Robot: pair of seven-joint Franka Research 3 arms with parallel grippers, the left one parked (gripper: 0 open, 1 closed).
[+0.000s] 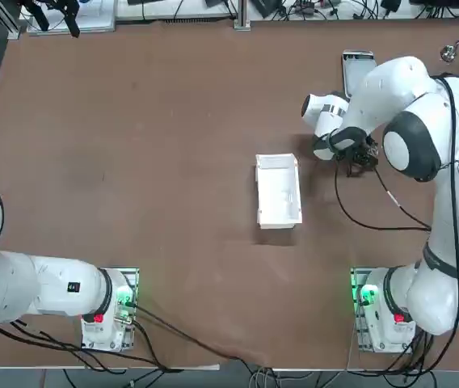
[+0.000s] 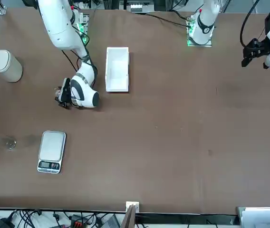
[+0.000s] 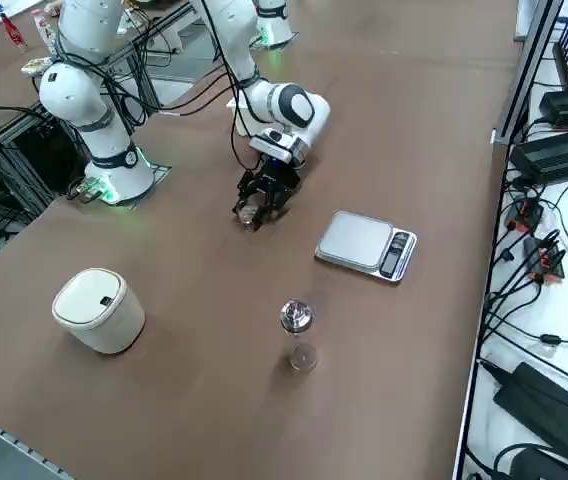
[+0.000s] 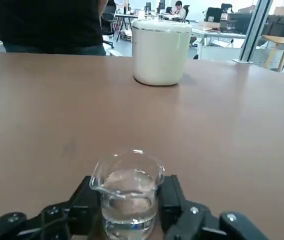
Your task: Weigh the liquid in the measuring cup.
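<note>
- Jaws of the right gripper (image 4: pixel 130 210) closed snugly on the measuring cup (image 4: pixel 128 192), one black pad pressed to each side of its glass wall.
- Cup upright in that grip, spout turned to one side, base seemingly at or just above the worktop (image 4: pixel 222 125); contact with the surface not clear from the wrist view.
- Liquid (image 4: pixel 127 200) colourless, filling roughly the lower half of the cup, level and unspilled.
- Seen from the right side, gripper (image 3: pixel 259 205) low over the brown surface, pointing mostly sideways, between the white open box (image 1: pixel 279 191) and the scale.
- Scale (image 3: pixel 366 243) flat and grey, platform bare, a short way off from the gripper and not touching it.
- White lidded canister (image 3: pixel 99 309) farther out, well apart from the scale.
- Small clear glass shaker with a shiny metal top, near the scale's side of the worktop; not involved at present.
- Person in dark clothing (image 4: pixel 49 25) standing past the far edge.
- Done so far, by judgement: reach and grasp of the cup.
- Left to do: lift without tilting, carry across to the scale, set down centred on the platform, release, read the weight.
- Main risk ahead: slopping liquid or slipping glass during the carry.
</note>
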